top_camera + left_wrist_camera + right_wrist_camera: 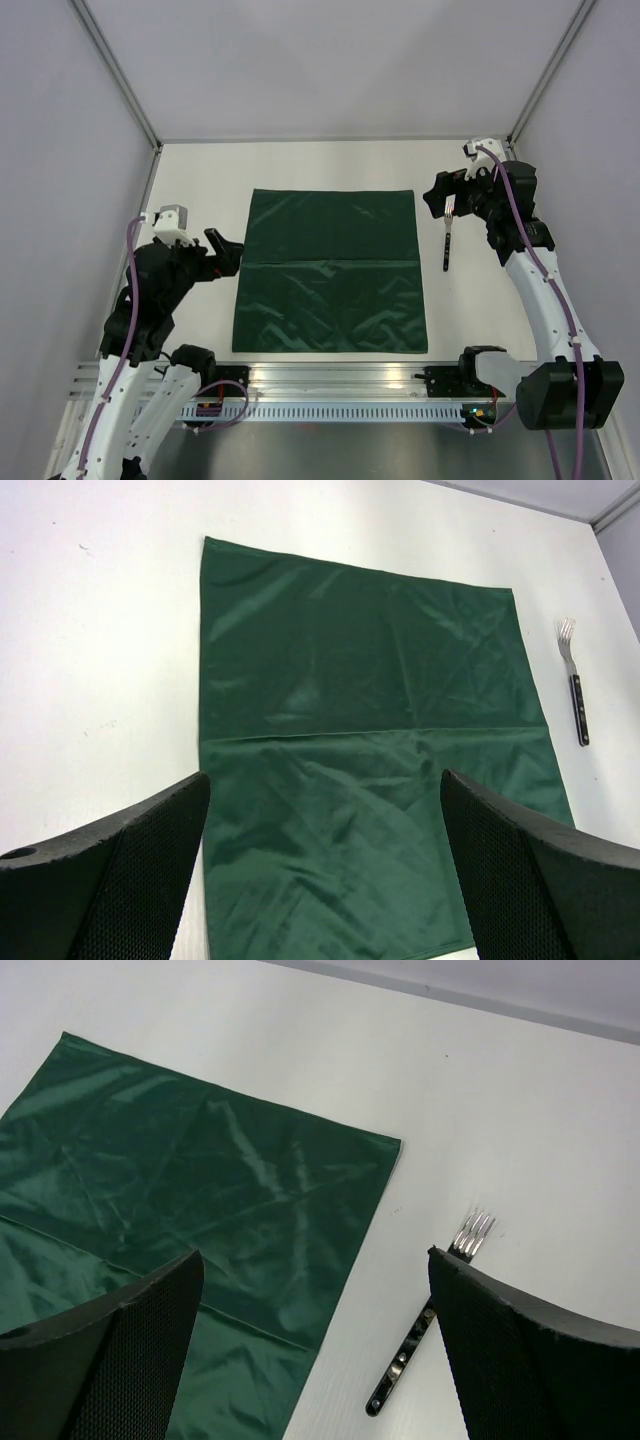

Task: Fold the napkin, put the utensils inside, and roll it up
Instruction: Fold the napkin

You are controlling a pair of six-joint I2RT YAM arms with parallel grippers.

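The dark green napkin (pixel 328 270) lies spread flat on the white table, with a crease line across its middle; it also fills the left wrist view (pixel 370 730) and shows in the right wrist view (pixel 200 1190). The only utensil in view, a fork (pixel 449 240) with a black handle, lies just right of the napkin, tines pointing away (pixel 574 685) (pixel 400 1365). My left gripper (pixel 230 255) (pixel 325 790) hovers open at the napkin's left edge. My right gripper (pixel 436 196) (pixel 313 1260) hangs open above the napkin's far right corner and the fork. Both hold nothing.
White walls with metal posts close the table (pixel 200 170) on three sides. An aluminium rail (pixel 340 385) carrying the arm bases runs along the near edge.
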